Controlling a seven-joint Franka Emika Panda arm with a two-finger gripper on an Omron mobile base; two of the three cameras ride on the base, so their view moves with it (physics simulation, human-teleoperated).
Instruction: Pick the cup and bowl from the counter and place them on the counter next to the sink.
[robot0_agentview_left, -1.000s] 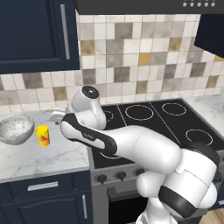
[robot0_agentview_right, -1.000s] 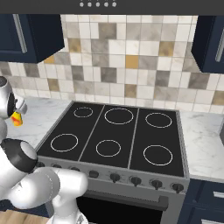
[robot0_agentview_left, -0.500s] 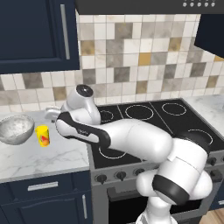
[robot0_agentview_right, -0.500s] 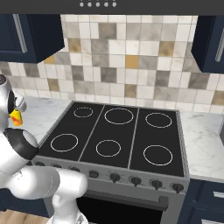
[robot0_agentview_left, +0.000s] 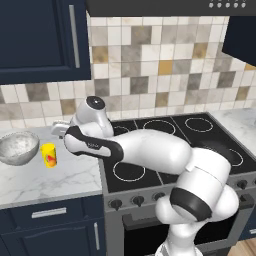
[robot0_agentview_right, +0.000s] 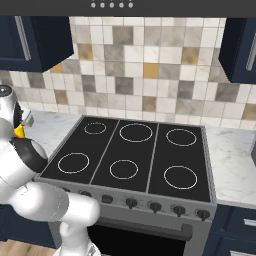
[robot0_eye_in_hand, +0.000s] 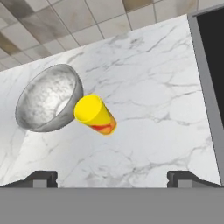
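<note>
- Your counter (robot0_agentview_left: 45, 182) carries both things left of the stove (robot0_agentview_left: 170, 145).
- The bowl (robot0_agentview_left: 18, 148) sits by its left end, near the wall.
- The cup (robot0_agentview_left: 48, 155) stands upright just beside the bowl.
- Your gripper (robot0_eye_in_hand: 112, 177) hangs above them, jaws spread wide, grasping nothing.

A: cup (robot0_agentview_right: 19, 131) in the right base view, just a yellow sliver behind the arm. Rest hidden.
B: bowl (robot0_agentview_left: 17, 147)?
A: left base view, left edge clips its rim. Gripper's mostly behind the arm's wrist there, jaws unreadable.
B: hand view?
A: finger tips (robot0_eye_in_hand: 41, 178) cut by the bottom, only stubs. Stove (robot0_eye_in_hand: 212, 70) cut off at right.
</note>
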